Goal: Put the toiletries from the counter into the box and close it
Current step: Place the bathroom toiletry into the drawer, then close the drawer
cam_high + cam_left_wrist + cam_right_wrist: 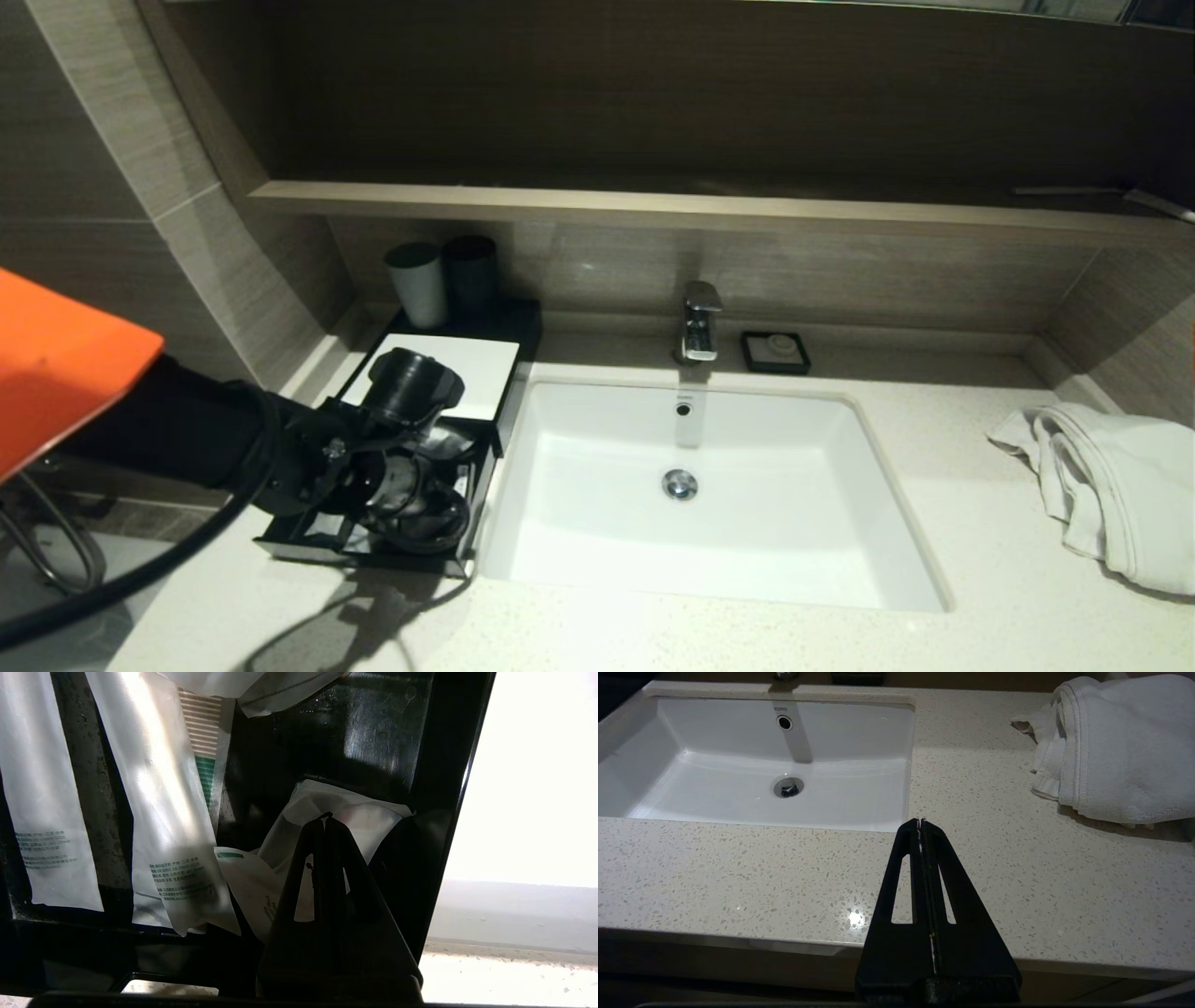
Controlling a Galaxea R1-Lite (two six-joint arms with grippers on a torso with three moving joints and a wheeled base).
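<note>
Toiletries, as white sealed sachets, lie inside the black box, which stands on the speckled counter just beside the left rim of the white sink; the box's white top lies flat over its far part. Left gripper, reaching into the open box from the robot's left, has its fingers pressed together with nothing between them; its tips hang over a crumpled white sachet near the box's right-hand wall, and whether they touch it cannot be told. Two long sachets with green print lie flat side by side against the dark floor of the box; a striped green-and-white packet shows partly from under one of them. Right gripper, fingers pressed together and empty, is held above the near edge of the counter in front of the sink's right corner, well apart from the box. Behind the box, against the wall, stand a grey cup and a dark cup, touching or nearly so; a chrome tap rises behind the sink, with a small black dish just beside it; a crumpled white towel lies on the counter at the far right.
</note>
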